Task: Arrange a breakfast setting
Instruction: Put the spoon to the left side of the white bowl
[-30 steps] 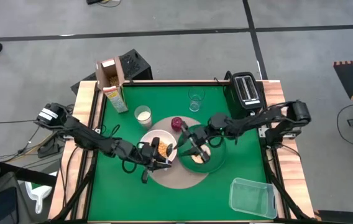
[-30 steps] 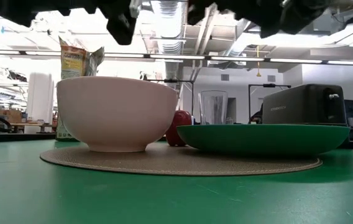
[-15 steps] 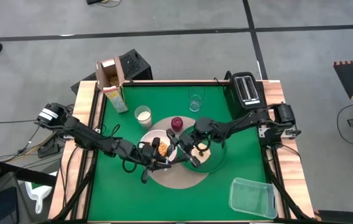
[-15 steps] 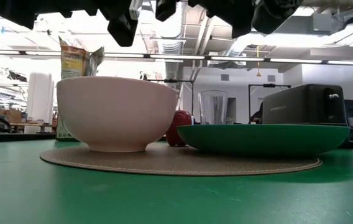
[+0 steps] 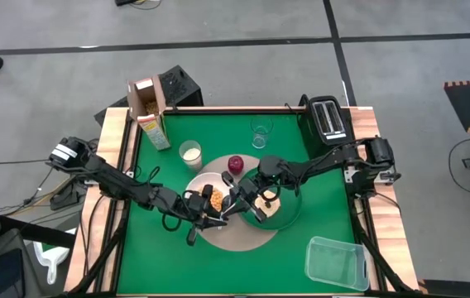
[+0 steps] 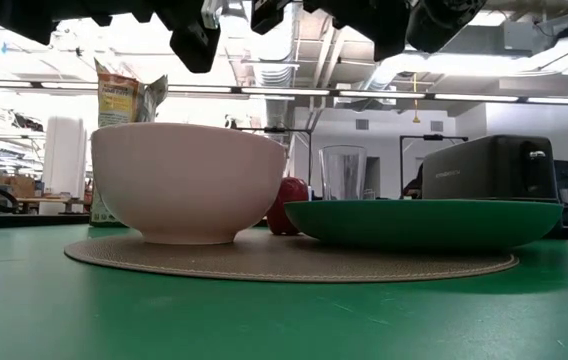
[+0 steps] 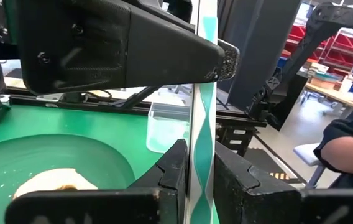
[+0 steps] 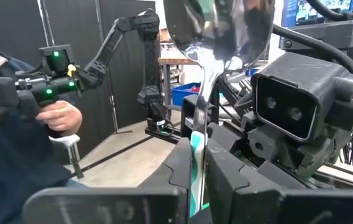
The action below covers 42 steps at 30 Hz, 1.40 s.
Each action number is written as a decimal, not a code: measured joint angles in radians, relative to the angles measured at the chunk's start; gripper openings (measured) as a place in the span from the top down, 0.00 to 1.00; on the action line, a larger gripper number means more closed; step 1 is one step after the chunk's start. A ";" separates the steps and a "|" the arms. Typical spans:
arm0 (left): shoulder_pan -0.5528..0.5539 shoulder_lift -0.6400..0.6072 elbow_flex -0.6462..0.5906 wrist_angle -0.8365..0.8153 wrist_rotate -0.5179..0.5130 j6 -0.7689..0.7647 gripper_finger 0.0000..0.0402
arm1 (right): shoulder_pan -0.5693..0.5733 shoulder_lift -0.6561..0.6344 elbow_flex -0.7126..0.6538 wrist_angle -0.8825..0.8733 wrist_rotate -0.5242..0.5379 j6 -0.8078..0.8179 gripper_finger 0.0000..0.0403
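Clearly the spoon (image 8: 209,74), stiff, light and slick metal above the bowl (image 5: 212,197), is pinched on its thin handle by both the left hand (image 5: 216,217) and right hand (image 5: 237,204), so a firm mid-handle grip suits it best.

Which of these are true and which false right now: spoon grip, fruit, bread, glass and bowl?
1. The left gripper and the right gripper both have their jaws closed on the metal spoon. True.
2. The red fruit lies in the green plate. False: it sits outside the plate, beside it.
3. The bread lies in the green plate. True.
4. The clear glass stands on the tan mat. False: it stands off the mat, on the green table.
5. The white bowl stands on the tan mat. True.
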<state>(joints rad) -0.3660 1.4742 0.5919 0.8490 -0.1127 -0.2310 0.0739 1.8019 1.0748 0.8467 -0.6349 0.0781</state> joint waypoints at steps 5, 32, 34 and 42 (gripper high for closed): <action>0.000 0.000 0.000 -0.002 -0.006 0.000 0.89 | -0.007 0.000 0.000 -0.012 0.000 0.001 0.88; 0.000 -0.068 0.001 -0.296 -0.689 -0.087 0.46 | 0.001 -0.208 0.000 -0.520 0.731 -0.041 0.88; 0.000 -0.044 0.001 -0.261 -0.723 -0.088 0.46 | 0.005 -0.192 -0.001 -0.507 0.735 -0.027 0.88; -0.002 -0.015 0.001 -0.168 -0.764 -0.022 0.46 | 0.003 -0.161 -0.001 -0.461 0.742 0.001 0.88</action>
<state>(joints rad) -0.3675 1.4590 0.5926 0.6812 -0.8766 -0.2531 0.0772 1.6409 1.0740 0.3857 0.1072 0.0788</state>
